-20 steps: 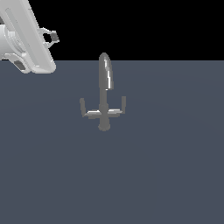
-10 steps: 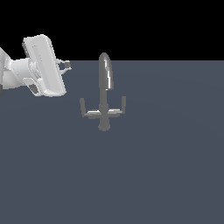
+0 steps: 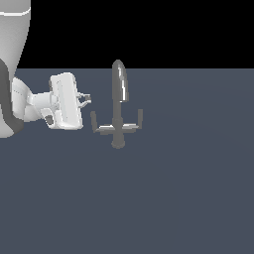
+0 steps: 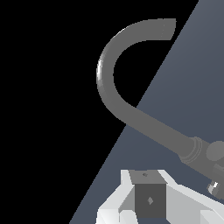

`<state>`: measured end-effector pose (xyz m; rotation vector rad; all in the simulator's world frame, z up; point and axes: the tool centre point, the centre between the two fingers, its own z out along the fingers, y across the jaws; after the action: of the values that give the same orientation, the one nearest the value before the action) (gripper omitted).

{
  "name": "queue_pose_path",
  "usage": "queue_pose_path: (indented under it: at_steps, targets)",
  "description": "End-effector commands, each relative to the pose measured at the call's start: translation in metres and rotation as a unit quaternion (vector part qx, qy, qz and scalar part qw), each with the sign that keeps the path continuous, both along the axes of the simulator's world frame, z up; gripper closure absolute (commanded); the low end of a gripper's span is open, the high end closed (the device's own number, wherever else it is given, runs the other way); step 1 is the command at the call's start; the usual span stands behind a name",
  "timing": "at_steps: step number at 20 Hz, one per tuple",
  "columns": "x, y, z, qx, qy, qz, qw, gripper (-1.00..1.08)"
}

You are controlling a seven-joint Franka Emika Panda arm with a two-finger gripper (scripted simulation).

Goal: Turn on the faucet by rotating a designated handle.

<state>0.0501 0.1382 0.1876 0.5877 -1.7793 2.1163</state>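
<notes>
Gleaming grey faucet (image 3: 118, 106), curved spout

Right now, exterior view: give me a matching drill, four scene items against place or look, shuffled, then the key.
Items:
1. end effector
2. spout
3. base
4. handle tips

Descriptions:
A. round foot on the grey surface, under the crossbar
B. tall curved grey tube, rising above the horizon line
C. short upturned ends, one on each side of the stem
D. white, on the exterior view's left of the faucet, near the left side arm

Pairs: 1-D, 2-B, 3-A, 4-C
</notes>
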Motion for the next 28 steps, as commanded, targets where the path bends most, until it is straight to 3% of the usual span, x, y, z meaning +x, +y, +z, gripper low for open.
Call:
queue_pose_path:
  at_steps: [1,6,11,19,28]
  targets:
    - [0.002,-0.004,-0.017,-0.001,0.04,-0.005,0.9992,1.08]
    - [0.003,-0.011,-0.041,-0.001,0.096,-0.011,0.9954,1.08]
    - [0.003,-0.014,-0.054,0.0,0.127,-0.015,0.9918,1.08]
    - [0.003,-0.015,-0.058,0.0,0.134,-0.016,0.9909,1.08]
    - [-0.016,-0.018,-0.05,0.0,0.134,-0.016,0.9908,1.08]
